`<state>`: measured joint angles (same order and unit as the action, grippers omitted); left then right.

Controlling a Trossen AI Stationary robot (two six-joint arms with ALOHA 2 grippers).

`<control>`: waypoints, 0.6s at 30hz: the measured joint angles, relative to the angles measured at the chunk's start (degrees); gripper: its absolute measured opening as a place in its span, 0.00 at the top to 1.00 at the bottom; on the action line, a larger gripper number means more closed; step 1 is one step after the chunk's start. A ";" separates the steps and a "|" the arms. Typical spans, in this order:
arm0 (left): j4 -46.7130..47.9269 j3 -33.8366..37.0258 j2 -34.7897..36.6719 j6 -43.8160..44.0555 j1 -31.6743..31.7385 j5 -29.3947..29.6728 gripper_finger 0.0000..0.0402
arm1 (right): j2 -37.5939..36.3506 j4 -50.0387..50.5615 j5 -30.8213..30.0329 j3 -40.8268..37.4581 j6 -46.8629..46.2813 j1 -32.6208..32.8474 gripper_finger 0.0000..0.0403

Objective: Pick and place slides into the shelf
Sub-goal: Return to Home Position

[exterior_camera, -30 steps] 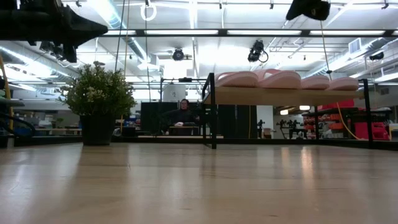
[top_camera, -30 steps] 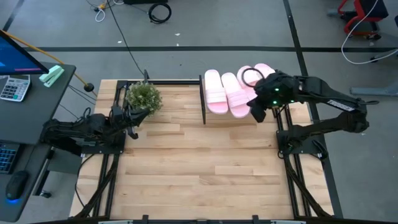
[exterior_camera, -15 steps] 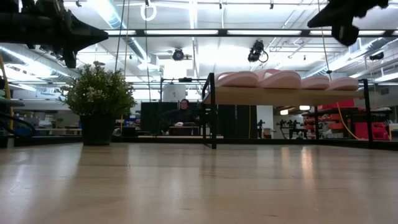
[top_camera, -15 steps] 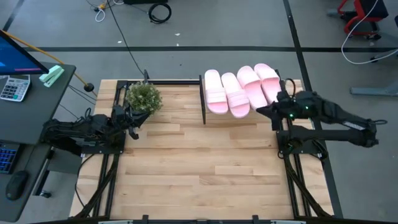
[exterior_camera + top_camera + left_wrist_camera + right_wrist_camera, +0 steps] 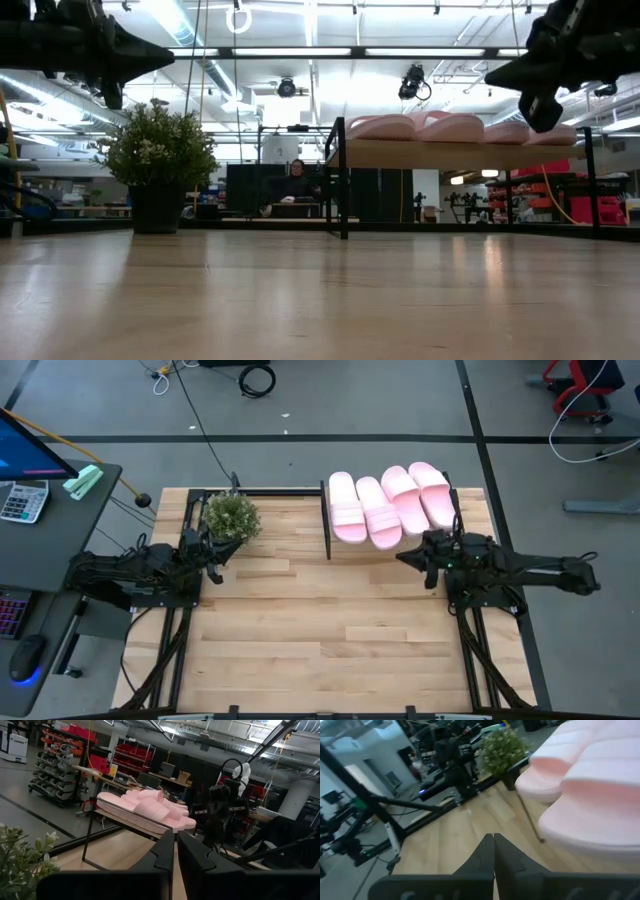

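While four slides (image 5: 390, 506) sit atop the shelf (image 5: 440, 153), the right gripper (image 5: 403, 557) hovers near it, fingers together; the left gripper (image 5: 216, 550), also closed, hangs well apart.

A robotics lab in an industrial hall: ceiling strip lights (image 5: 310, 52), racks of red bins (image 5: 56, 772), cables (image 5: 257, 378) on concrete floor (image 5: 380, 405).

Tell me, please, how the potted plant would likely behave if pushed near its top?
The potted plant would probably tip rather than slide: its foliage spreads wider than its dark pot. Pushed low on the pot, it likely skids across the smooth wooden tabletop.
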<state>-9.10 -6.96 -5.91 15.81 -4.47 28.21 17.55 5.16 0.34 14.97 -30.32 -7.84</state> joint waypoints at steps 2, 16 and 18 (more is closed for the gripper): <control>0.00 0.00 0.00 -0.02 0.00 0.00 0.92 | -0.08 -2.71 -0.01 -2.03 -0.03 1.18 1.00; -0.04 0.00 0.00 -0.06 0.00 0.00 0.94 | -3.75 -8.76 -0.35 -9.63 4.95 7.37 1.00; -0.04 0.00 0.00 -0.06 0.00 0.00 0.94 | -5.15 -10.08 -0.32 -10.87 5.01 7.37 1.00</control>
<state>-9.15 -6.96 -5.91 15.75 -4.47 28.21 12.40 -4.92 0.02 4.10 -25.31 -0.47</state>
